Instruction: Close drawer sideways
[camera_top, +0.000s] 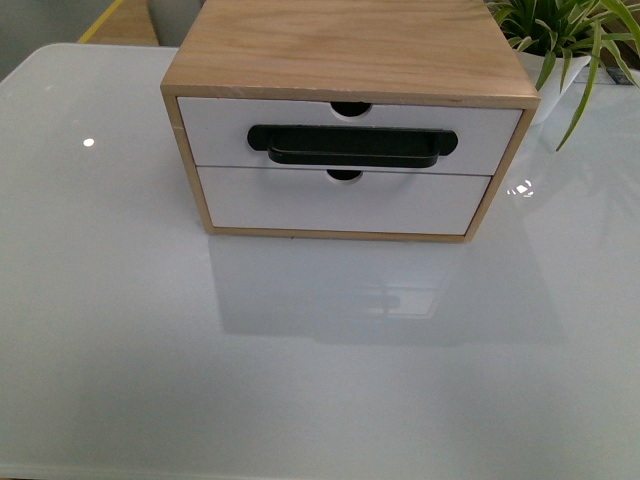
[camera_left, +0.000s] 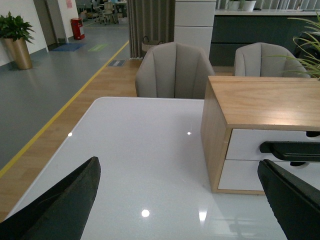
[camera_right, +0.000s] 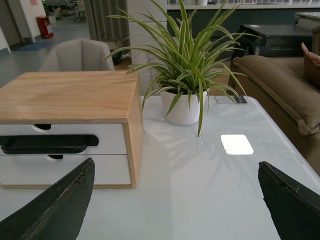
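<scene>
A light wood cabinet stands on the white table. Its upper drawer has a white front, a semicircular notch and a long black bar handle; its front sits flush with the cabinet frame. The drawer also shows in the left wrist view and the right wrist view. My left gripper is open, left of the cabinet, holding nothing. My right gripper is open, right of the cabinet, holding nothing. Neither arm shows in the front view.
A plain white lower drawer front without a handle sits below. A potted green plant stands on the table right of the cabinet. Grey chairs stand beyond the table's far edge; a brown sofa is to the right.
</scene>
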